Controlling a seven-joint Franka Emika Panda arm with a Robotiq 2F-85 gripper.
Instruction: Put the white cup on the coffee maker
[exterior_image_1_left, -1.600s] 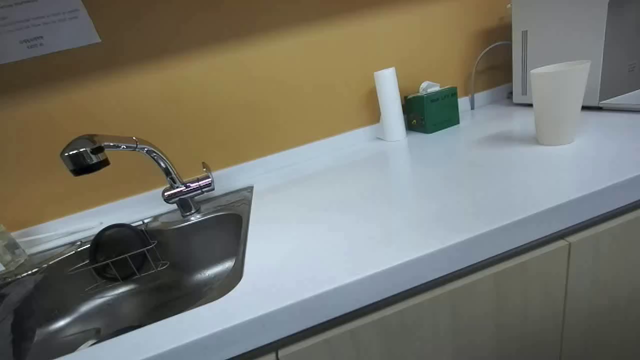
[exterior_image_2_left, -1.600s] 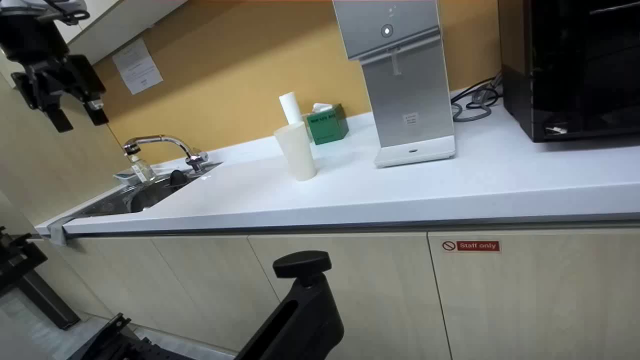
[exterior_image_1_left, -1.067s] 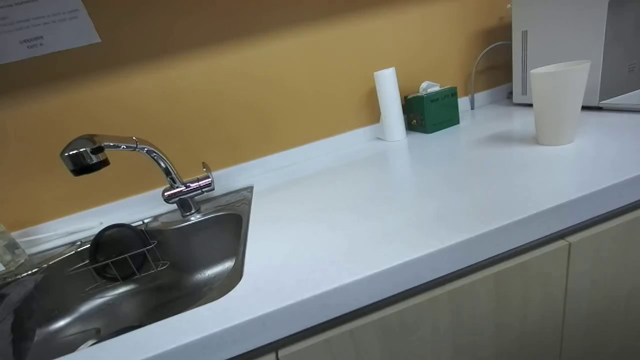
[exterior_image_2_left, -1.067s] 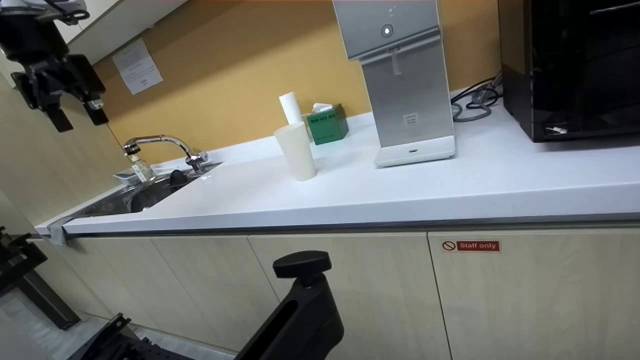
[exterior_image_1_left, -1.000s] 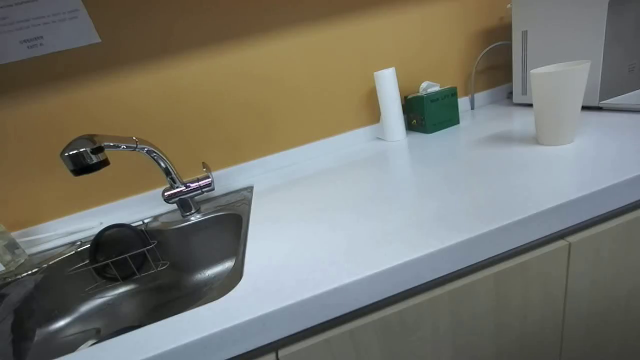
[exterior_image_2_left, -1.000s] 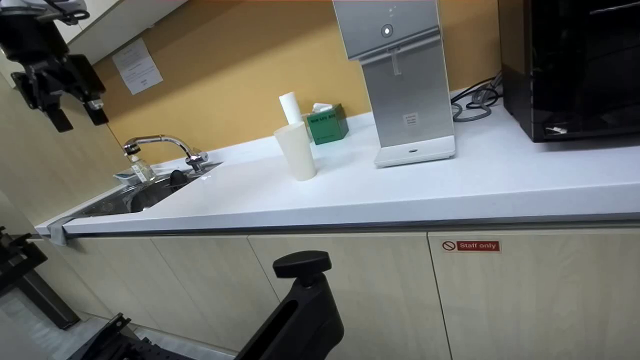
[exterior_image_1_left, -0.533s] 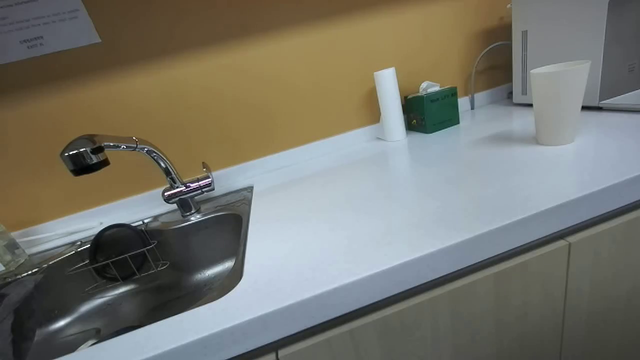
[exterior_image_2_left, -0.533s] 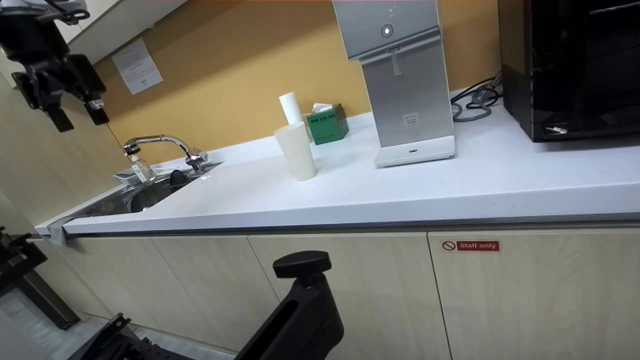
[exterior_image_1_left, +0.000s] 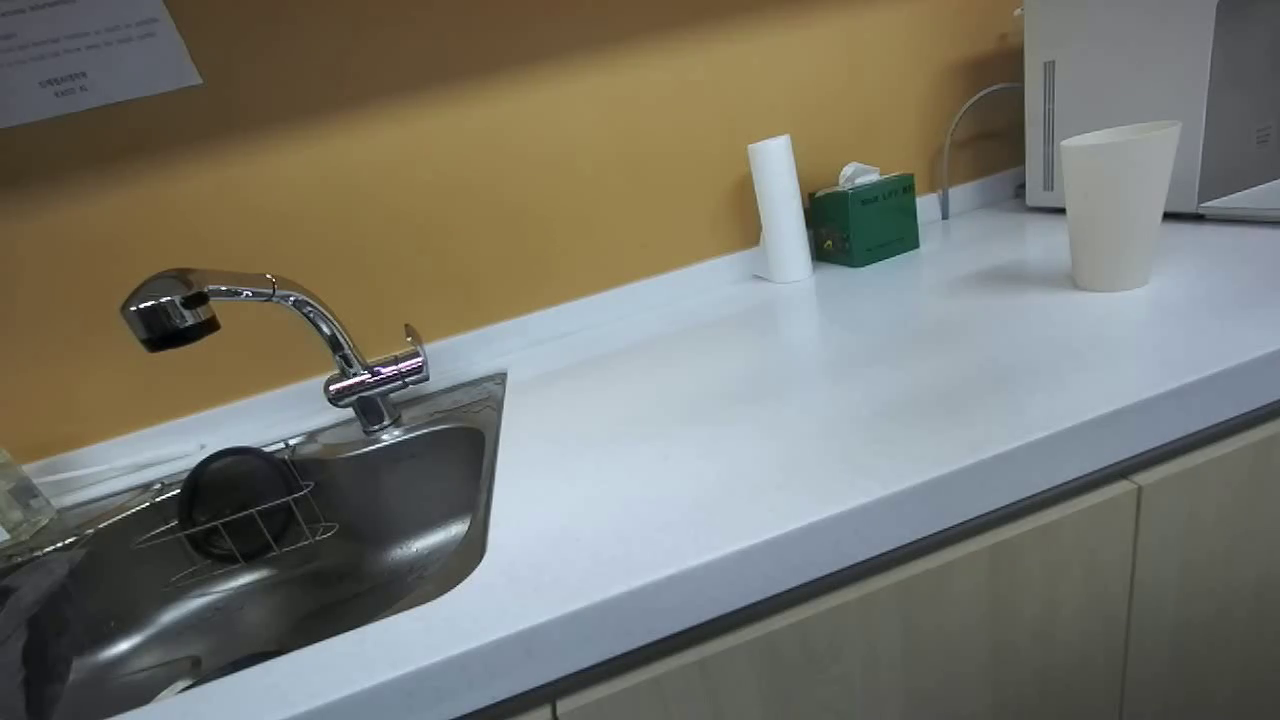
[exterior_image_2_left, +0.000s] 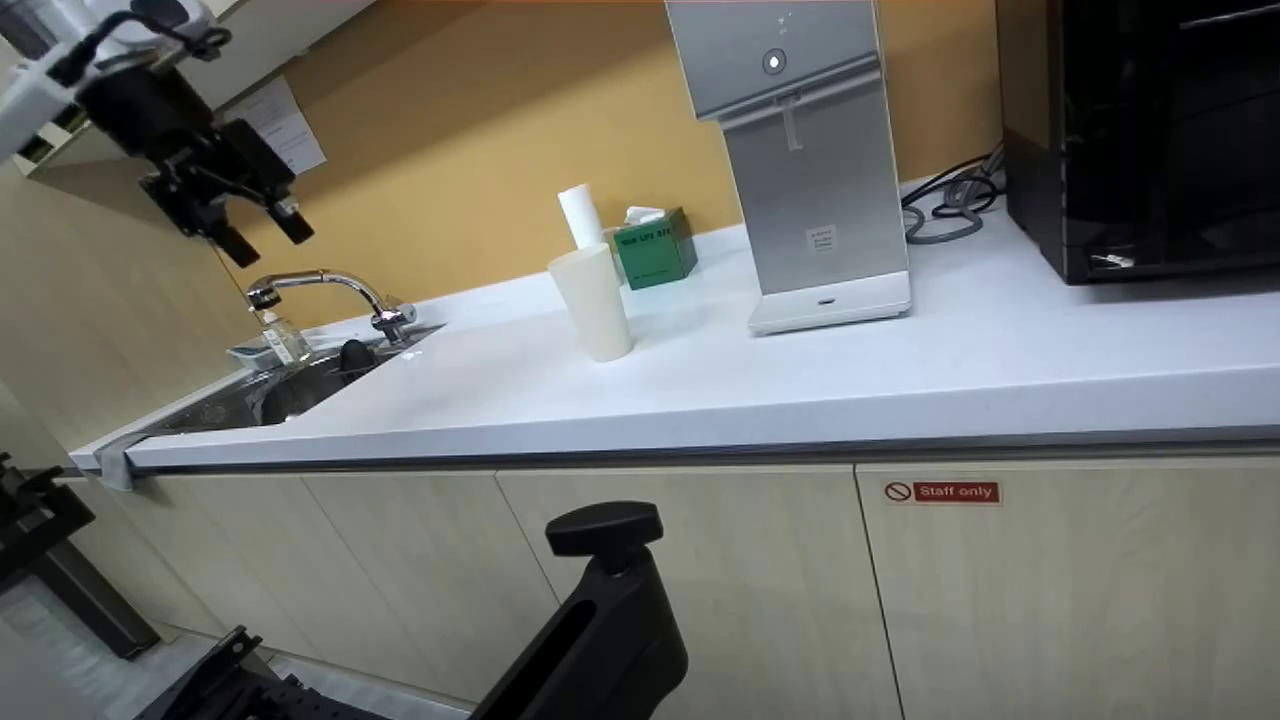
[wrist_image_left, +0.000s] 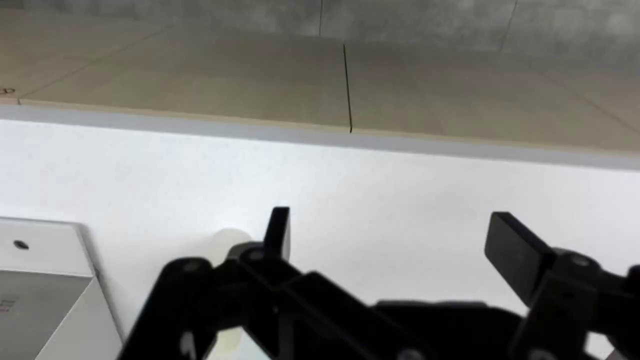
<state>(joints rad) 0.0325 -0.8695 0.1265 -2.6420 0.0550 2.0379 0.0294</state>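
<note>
The white cup stands upright on the counter, in both exterior views (exterior_image_1_left: 1118, 210) (exterior_image_2_left: 595, 305). The coffee maker is a tall white and grey appliance against the back wall, partly in view in both exterior views (exterior_image_1_left: 1115, 60) (exterior_image_2_left: 820, 200). Its base and side also show at the left of the wrist view (wrist_image_left: 42, 245). My gripper is open and empty, high above the sink end in an exterior view (exterior_image_2_left: 268, 238). It is well apart from the cup. In the wrist view my open fingers (wrist_image_left: 392, 232) hide most of a pale thing, likely the cup (wrist_image_left: 226, 242).
A white cylinder (exterior_image_1_left: 782, 210) and a green tissue box (exterior_image_1_left: 865, 222) stand by the wall behind the cup. The sink (exterior_image_1_left: 400, 500) with its faucet (exterior_image_1_left: 320, 320) is at one end. A black appliance (exterior_image_2_left: 1150, 150) and cables (exterior_image_2_left: 955, 200) are at the other end.
My gripper has moved to the right in an exterior view, and more of the arm now shows. It remains open. The cup and the coffee maker have not moved.
</note>
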